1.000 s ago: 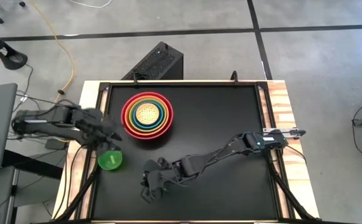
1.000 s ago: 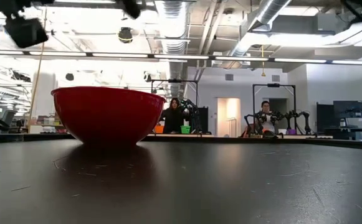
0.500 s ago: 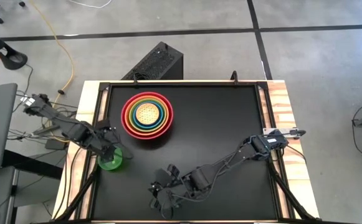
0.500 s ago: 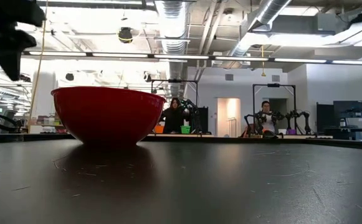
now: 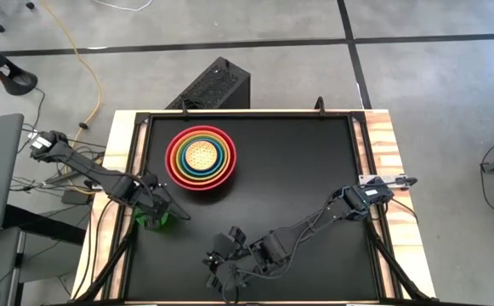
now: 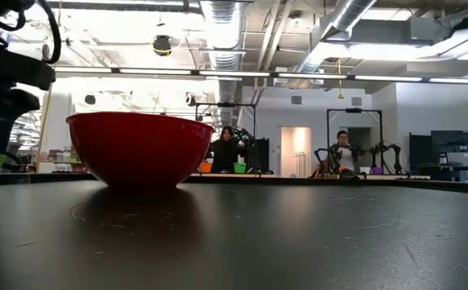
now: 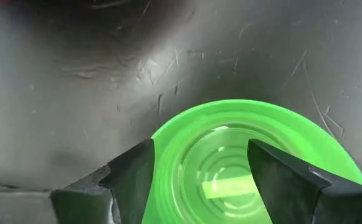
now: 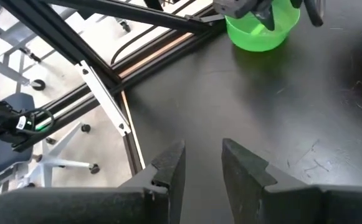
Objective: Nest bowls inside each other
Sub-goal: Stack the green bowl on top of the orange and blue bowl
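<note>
The bright green bowl (image 7: 230, 168) stands upright on its base on the black table near the left edge (image 5: 149, 220). My left gripper (image 7: 196, 149) hangs open just above it, pointing steeply down, with one finger (image 7: 134, 174) at the rim's outer side and the other (image 7: 280, 174) over the hollow. The red bowl (image 5: 201, 157) stands at the far left with the orange, yellow-green, blue and dotted yellow bowls nested inside it. My right gripper (image 8: 202, 155) hovers above the table by the near edge (image 5: 225, 276), slightly open, with nothing between its fingers.
A black box (image 5: 212, 85) sits on the floor beyond the far edge. Metal frame rails (image 8: 106, 99) run along the table's left side. Bare tabletop (image 5: 306, 170) spreads to the right of the stack. People stand far back in the room (image 6: 225, 149).
My left gripper has come down and toward the near edge onto the green bowl, tipping to point more steeply down, and has stayed open. My right gripper has shifted toward the near edge and a little to the right, then held still. The green bowl has shifted slightly to the right; the other bowls have not moved.
</note>
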Tool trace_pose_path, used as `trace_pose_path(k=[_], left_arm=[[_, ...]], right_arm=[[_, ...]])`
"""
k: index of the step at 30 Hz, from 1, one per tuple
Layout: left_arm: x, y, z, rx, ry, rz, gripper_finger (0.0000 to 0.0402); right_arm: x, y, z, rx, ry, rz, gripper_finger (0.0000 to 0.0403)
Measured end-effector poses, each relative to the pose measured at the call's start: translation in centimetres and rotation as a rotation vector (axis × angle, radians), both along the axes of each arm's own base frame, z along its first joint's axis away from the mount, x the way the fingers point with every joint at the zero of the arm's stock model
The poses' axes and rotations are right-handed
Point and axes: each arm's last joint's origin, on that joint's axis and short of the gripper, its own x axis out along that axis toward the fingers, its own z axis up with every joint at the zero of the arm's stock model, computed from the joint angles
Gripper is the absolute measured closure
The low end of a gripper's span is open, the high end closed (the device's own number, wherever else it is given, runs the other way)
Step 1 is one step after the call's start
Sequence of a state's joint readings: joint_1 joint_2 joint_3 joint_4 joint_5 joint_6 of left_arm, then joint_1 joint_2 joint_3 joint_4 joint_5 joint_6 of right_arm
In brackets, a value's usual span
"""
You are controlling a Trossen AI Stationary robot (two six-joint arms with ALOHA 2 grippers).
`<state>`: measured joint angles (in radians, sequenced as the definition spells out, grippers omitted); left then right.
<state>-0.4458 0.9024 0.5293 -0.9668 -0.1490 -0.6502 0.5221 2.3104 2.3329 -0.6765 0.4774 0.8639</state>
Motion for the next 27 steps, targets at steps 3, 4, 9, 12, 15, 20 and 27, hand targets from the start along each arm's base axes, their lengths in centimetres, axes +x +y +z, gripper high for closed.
trace_pose_path(k=[3, 4, 9, 12, 15, 20, 27], left_arm=[[0.2, 0.0, 0.4, 0.015, -0.015, -0.031, 0.0155], [0.2, -0.1, 0.6, 0.014, -0.022, -0.040, 0.0155], [0.9, -0.4, 2.3, -0.012, -0.071, -0.091, 0.0155], [0.9, -0.3, 3.1, 0.026, -0.083, -0.093, 0.0155], [0.6, 0.2, 2.5, 0.069, -0.029, -0.037, 0.0155], [0.7, 0.8, 0.9, 0.079, 0.061, 0.048, 0.0155], [1.6, 1.3, 0.0, 0.164, 0.101, 0.140, 0.0155]], right_arm=[[0.1, -0.1, 0.0, -0.005, 0.001, -0.001, 0.0281], [0.1, -0.2, 0.0, -0.006, 0.003, -0.004, 0.0281], [0.3, -0.7, -0.1, -0.011, 0.013, -0.012, 0.0281], [0.4, -1.0, -0.2, -0.025, 0.022, -0.011, 0.0281], [0.5, -1.2, -0.2, -0.032, 0.026, -0.011, 0.0281], [0.6, -1.5, -0.2, -0.051, 0.028, -0.004, 0.0281], [0.7, -1.7, -0.2, -0.059, 0.029, 0.000, 0.0281]])
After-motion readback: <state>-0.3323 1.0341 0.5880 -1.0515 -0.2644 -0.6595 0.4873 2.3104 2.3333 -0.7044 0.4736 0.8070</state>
